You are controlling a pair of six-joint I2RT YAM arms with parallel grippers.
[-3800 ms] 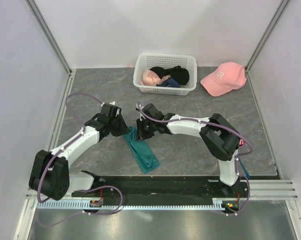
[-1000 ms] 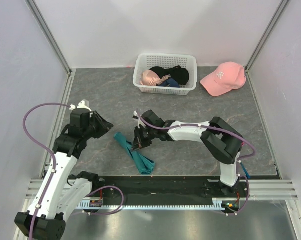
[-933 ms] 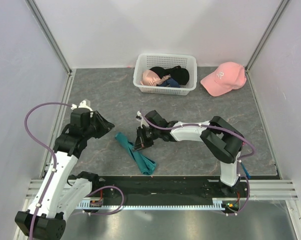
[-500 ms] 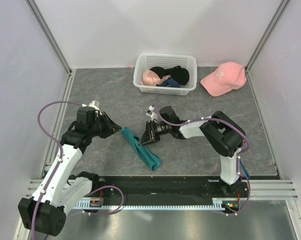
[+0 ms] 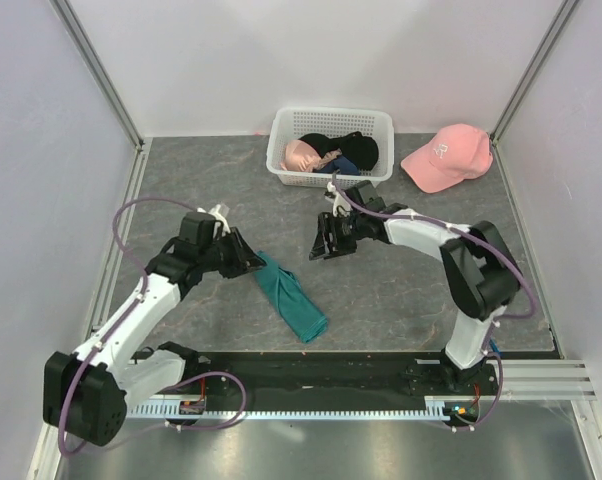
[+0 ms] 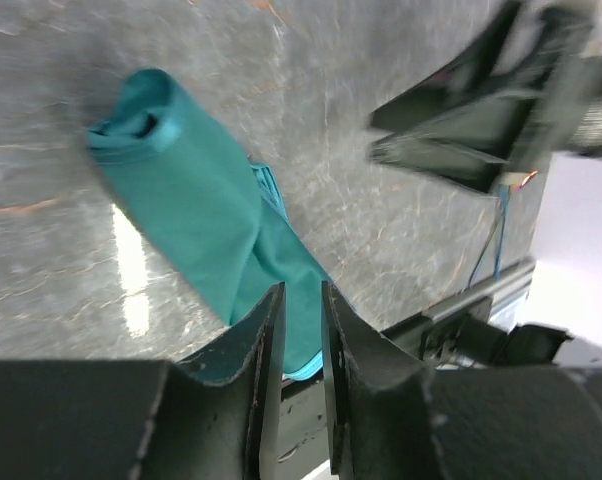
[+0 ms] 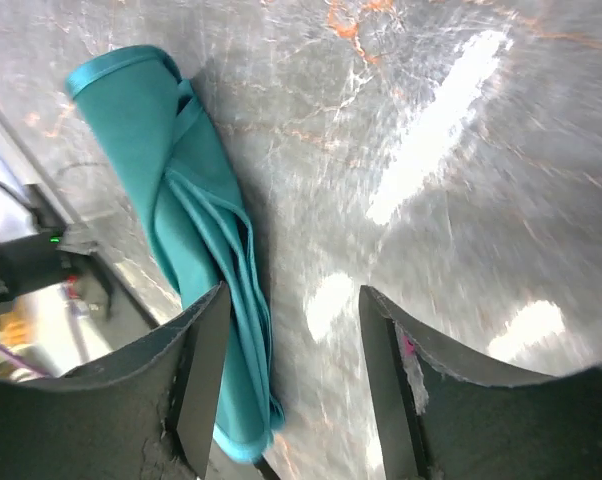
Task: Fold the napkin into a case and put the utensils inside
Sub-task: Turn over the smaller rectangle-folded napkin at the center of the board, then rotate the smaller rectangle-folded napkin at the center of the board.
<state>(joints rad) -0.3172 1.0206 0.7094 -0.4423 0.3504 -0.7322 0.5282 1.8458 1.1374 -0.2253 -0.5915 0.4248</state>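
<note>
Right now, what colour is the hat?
The hat is pink, clearest from the top camera.

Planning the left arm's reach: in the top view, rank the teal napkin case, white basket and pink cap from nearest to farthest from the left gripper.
From the left gripper:
1. napkin case, just to its right, toward the near edge.
2. white basket, far centre.
3. pink cap, far right.

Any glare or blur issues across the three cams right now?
Top external: sharp, evenly lit. Left wrist: right gripper smeared by blur, one glare streak on the table beside the napkin. Right wrist: several bright glare patches on the table, its texture slightly smeared.
</note>
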